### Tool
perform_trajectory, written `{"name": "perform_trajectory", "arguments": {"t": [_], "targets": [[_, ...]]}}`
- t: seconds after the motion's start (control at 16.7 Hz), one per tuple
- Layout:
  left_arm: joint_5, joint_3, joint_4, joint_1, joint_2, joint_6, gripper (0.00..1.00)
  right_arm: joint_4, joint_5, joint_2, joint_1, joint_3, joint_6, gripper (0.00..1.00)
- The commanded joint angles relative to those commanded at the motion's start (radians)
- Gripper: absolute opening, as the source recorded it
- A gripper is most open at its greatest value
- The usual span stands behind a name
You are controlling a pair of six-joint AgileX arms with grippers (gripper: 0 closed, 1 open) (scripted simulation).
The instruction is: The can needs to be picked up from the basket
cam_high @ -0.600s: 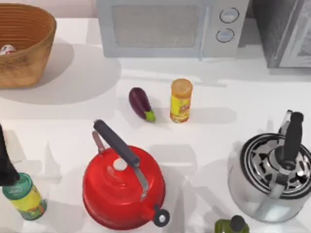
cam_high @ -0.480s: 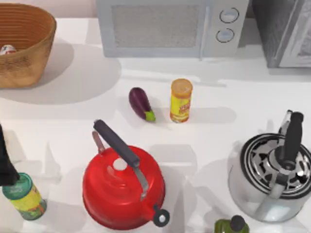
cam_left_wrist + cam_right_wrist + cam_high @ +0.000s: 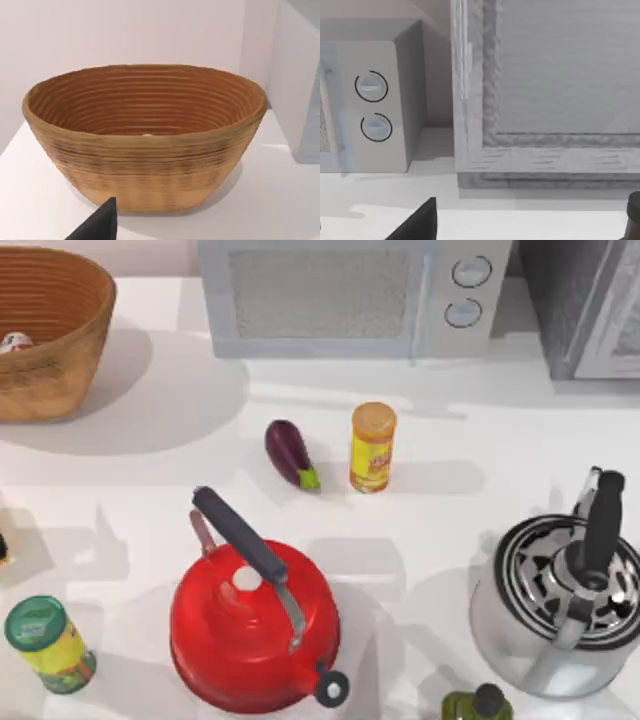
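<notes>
The orange-brown woven basket (image 3: 50, 335) stands at the table's back left corner. Inside it, near the middle from left to right, lies the small can (image 3: 14, 341), whitish with red marks. In the left wrist view the basket (image 3: 145, 165) is straight ahead and a short way off, and a pale sliver of the can (image 3: 147, 134) peeks over its near rim. A dark part of my left gripper (image 3: 100, 226) sits low in that view, nearer than the basket. A sliver of the left arm (image 3: 2, 546) touches the top view's left edge. My right gripper (image 3: 417, 222) faces the back wall.
A red kettle (image 3: 250, 625) stands front centre, a green-lidded can (image 3: 48, 643) front left, an eggplant (image 3: 291, 454) and a yellow canister (image 3: 372, 447) mid table. A steel kettle (image 3: 560, 600) is at the right, with a microwave (image 3: 350, 295) and a grey cabinet (image 3: 545, 90) at the back.
My left arm has drawn off the green-lidded can toward the left edge, so the can's lid is now uncovered. Nothing else has moved.
</notes>
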Motion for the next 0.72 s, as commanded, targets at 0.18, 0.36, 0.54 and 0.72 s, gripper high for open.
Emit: {"name": "perform_trajectory", "arguments": {"t": [0.18, 0.36, 0.54, 0.72], "targets": [[0.008, 0.242, -0.126, 0.013, 0.245, 0.015, 1.00, 0.000, 0.000, 0.000, 0.000, 0.000, 0.000, 1.00], [0.019, 0.519, -0.275, 0.026, 0.532, 0.033, 1.00, 0.000, 0.000, 0.000, 0.000, 0.000, 0.000, 1.00], [0.031, 0.818, -0.436, 0.040, 0.846, 0.051, 1.00, 0.000, 0.000, 0.000, 0.000, 0.000, 0.000, 1.00], [0.044, 1.122, -0.602, 0.054, 1.167, 0.070, 1.00, 0.000, 0.000, 0.000, 0.000, 0.000, 0.000, 1.00]]}}
